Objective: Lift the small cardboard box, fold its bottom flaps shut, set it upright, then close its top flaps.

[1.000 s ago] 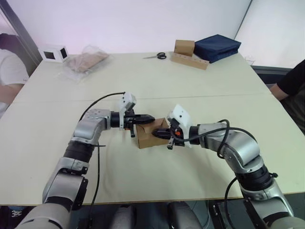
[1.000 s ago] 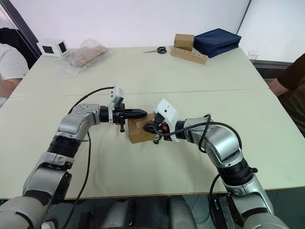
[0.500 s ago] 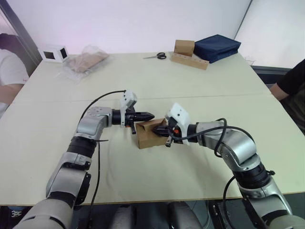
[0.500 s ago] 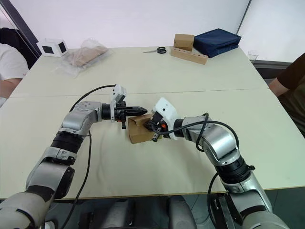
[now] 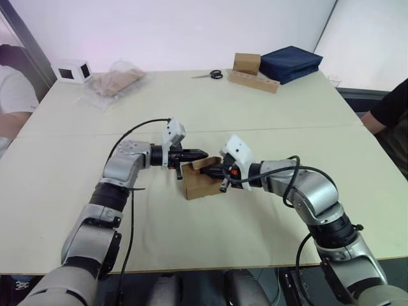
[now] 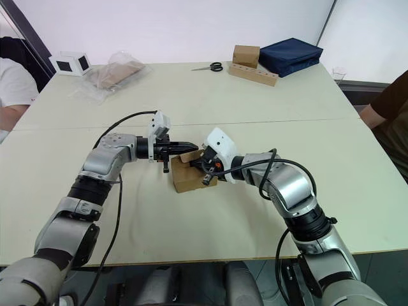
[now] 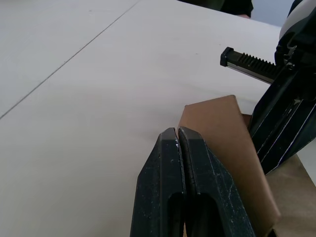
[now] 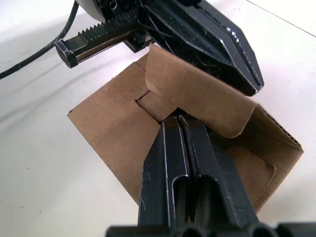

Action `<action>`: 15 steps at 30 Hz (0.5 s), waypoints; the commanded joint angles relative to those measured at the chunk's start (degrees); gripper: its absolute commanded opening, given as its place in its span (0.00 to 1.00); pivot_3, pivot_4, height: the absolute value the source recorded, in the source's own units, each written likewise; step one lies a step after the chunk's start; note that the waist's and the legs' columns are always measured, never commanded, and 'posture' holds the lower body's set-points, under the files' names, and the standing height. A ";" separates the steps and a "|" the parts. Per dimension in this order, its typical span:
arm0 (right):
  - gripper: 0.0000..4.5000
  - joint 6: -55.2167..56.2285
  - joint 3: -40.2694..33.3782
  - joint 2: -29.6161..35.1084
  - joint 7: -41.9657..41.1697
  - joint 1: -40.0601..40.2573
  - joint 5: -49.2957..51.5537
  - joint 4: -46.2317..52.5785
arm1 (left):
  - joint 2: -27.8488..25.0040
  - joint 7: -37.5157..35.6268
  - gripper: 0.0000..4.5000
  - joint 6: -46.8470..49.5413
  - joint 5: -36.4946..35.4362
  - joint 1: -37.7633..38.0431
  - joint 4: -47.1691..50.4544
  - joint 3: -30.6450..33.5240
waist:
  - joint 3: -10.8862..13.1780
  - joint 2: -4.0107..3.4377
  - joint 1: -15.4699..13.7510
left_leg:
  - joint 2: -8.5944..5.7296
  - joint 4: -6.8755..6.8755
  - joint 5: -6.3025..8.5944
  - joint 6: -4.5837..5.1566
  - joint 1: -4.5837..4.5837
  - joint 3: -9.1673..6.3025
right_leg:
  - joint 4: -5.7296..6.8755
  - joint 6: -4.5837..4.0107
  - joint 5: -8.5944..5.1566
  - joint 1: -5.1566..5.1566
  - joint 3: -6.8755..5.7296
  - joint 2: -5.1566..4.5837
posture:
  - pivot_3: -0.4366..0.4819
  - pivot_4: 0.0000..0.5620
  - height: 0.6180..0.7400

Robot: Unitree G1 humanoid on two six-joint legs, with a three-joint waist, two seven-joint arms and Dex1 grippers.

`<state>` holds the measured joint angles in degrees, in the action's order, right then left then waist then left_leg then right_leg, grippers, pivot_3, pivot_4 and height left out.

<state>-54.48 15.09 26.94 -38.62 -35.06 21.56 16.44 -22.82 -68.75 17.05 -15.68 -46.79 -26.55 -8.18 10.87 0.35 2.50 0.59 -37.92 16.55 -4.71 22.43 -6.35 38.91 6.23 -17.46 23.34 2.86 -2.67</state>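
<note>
I have the small cardboard box (image 6: 188, 175) sitting on the table (image 6: 210, 102), near its middle, between my two arms. Both claws meet over its open upper rim.

My left claw (image 7: 178, 134) has its fingers pressed together with nothing between them. It rests against the outer face of one raised flap (image 8: 197, 91), which I judge keeps that flap leaning inward over the opening.

My right claw (image 8: 178, 121) is likewise pinched closed and empty. Its tip reaches under that curled flap and presses on a smaller flap (image 8: 155, 104) lying lower in the box, probably to tuck it down first so the larger one can fold over it.

I use closed fingers here as pushing tools, since folding needs pressure, not a grip.

Whether these are the bottom or top flaps, I cannot tell.
</note>
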 commanded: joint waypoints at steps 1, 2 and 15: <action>0.00 -0.52 -1.31 1.01 -0.49 -0.39 0.51 1.47 | -1.06 -0.62 0.01 -1.17 -0.42 -0.38 2.24 1.32 | 0.00 0.00 0.01 | 0.00 0.00 0.00 0.00 0.00 0.00 | 0.00 0.00 0.00 0.00 0.00 0.00 | 0.48 0.27 1.00; 0.00 -0.66 -1.53 1.14 -0.57 -0.35 0.69 1.66 | -1.11 -0.61 0.01 -1.06 -0.64 -0.60 2.32 1.55 | 0.00 0.00 0.00 | 0.00 0.00 0.00 0.00 0.00 0.00 | 0.00 0.00 0.00 0.00 0.00 0.00 | 0.48 0.27 1.00; 0.00 -5.17 -7.10 3.62 -3.18 -0.26 7.68 8.48 | -2.10 -1.15 0.01 0.20 -1.40 -0.34 5.37 1.82 | 0.01 0.00 -0.01 | 0.00 0.00 0.00 0.00 0.01 0.00 | 0.00 0.00 0.00 0.00 0.00 0.00 | 0.48 0.27 1.00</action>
<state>-59.03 10.57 29.71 -40.83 -35.02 26.89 21.24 -24.49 -70.07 17.75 -16.73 -46.79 -21.94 -7.66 10.87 0.35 2.49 0.59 -37.92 16.55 -4.71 22.44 -6.36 38.91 6.23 -17.46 23.34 2.86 -2.67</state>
